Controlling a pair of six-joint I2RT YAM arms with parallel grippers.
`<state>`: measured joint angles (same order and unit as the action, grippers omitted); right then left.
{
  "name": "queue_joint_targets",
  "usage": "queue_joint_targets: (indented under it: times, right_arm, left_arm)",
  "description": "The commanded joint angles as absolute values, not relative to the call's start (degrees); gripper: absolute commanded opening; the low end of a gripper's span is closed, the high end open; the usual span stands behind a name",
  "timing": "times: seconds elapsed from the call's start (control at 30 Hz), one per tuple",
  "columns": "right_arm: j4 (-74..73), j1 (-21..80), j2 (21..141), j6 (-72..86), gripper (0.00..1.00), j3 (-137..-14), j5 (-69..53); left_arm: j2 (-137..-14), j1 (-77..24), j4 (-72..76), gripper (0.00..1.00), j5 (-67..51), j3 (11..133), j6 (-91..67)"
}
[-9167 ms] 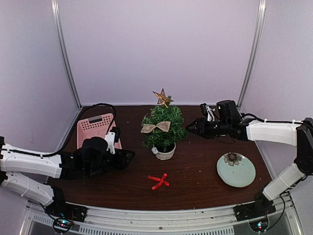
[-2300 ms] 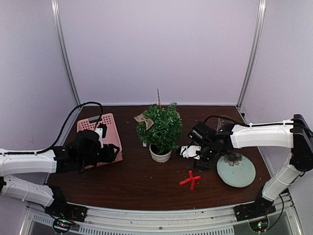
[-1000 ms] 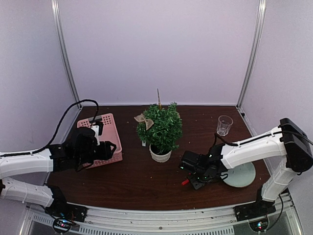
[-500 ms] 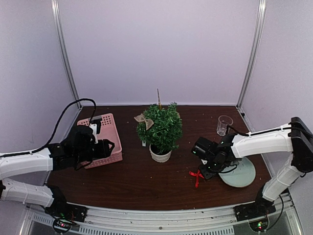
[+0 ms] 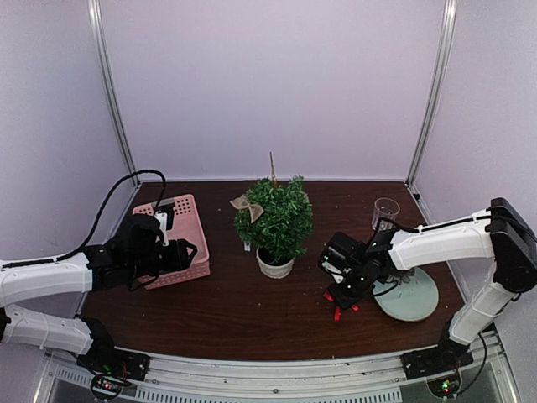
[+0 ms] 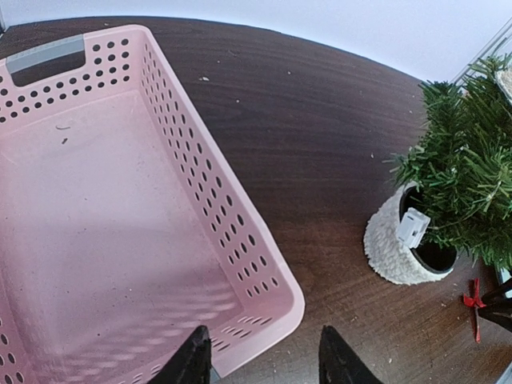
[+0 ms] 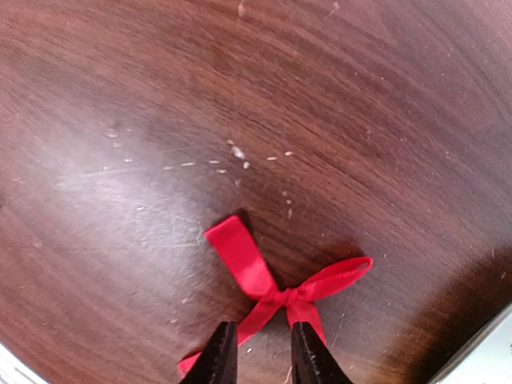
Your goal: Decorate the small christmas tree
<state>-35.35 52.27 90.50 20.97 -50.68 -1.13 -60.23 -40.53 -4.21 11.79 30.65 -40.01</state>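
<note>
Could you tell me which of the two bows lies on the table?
The red ribbon bow, at the right gripper; the beige bow hangs on the small christmas tree.

Dark brown wood-grain table (image 5: 226, 315). Directly on it: pink perforated plastic basket (image 5: 190, 220), left; small dark-green christmas tree (image 5: 278, 217) in round white pot (image 5: 275, 268), centre; red ribbon bow (image 7: 276, 292), front right; pale green round plate (image 5: 417, 299) just beside the bow; clear glass tumbler (image 5: 384, 211) behind the plate.
</note>
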Motion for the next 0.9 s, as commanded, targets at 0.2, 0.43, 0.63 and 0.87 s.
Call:
queue_joint_targets:
  times: [0.2,0.43,0.63,0.87]
  right_arm:
    - [-35.04,52.25,95.45,22.49,0.1,-52.72,2.07]
    - [-34.01,52.21,91.46,21.04,0.0,-50.64,1.92]
    - [-32.34,52.21,82.84,18.31,0.0,-49.07,4.51]
    - [-31.91,52.21,74.99,14.99,0.0,-48.76,5.67]
  left_arm:
    - [-59.89,-39.65,-2.33,0.45,11.6,30.89,-39.18]
    - [-60.06,-39.22,-2.19,0.45,11.17,30.94,-39.11]
    - [-60.87,-39.11,-1.34,0.45,10.4,31.11,-38.99]
    - [-61.02,-38.87,-0.93,0.45,10.02,31.24,-38.84]
